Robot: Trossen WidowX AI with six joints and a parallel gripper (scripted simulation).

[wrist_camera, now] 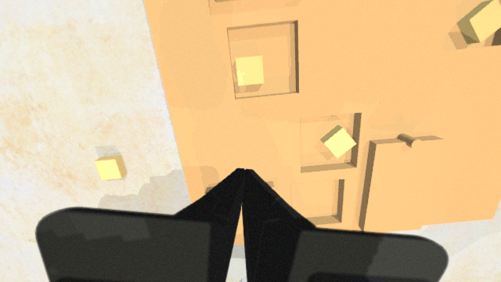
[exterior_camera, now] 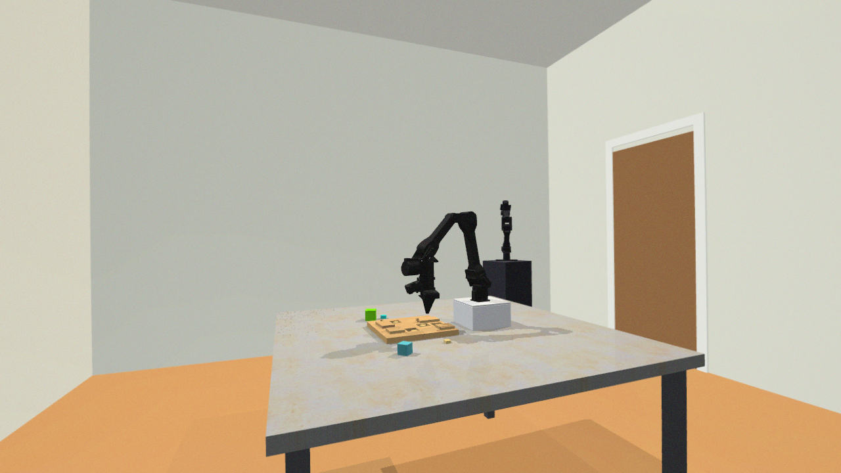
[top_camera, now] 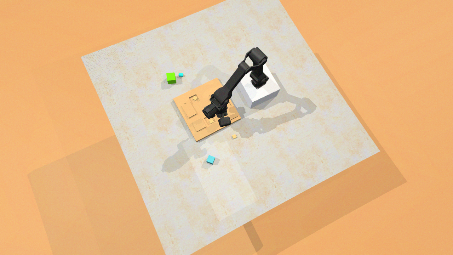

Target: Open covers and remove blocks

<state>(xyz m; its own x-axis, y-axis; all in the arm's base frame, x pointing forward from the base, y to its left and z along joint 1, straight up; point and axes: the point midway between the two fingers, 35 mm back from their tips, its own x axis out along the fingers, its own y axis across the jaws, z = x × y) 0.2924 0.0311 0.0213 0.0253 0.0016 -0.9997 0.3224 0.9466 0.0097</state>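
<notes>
My gripper [exterior_camera: 427, 311] [wrist_camera: 243, 176] is shut and empty, above the tan puzzle board [top_camera: 205, 88] [exterior_camera: 423, 337] [wrist_camera: 196, 59]. A yellow block [top_camera: 234, 136] [exterior_camera: 447, 341] [wrist_camera: 109, 168] rests on the table, clear of the board. One yellow block [top_camera: 211, 121] [wrist_camera: 250, 70] lies in a square well, another block [wrist_camera: 338, 143] in a nearer well, and a third block [top_camera: 195, 97] [wrist_camera: 487, 23] in a far well. A smaller well [wrist_camera: 318, 200] looks empty. A cover [wrist_camera: 415, 188] with a small knob lies right of it. Two raised plates [top_camera: 189, 111] [top_camera: 199, 125] lie at the board's far side. The arm hides part of the board.
A cyan cube [top_camera: 210, 159] [exterior_camera: 404, 348] stands off the board's side. A green cube [top_camera: 171, 78] [exterior_camera: 370, 315] and a small cyan block [top_camera: 181, 74] [exterior_camera: 383, 316] stand off the opposite side. The arm's white pedestal [top_camera: 264, 98] [exterior_camera: 481, 316] stands beside the board.
</notes>
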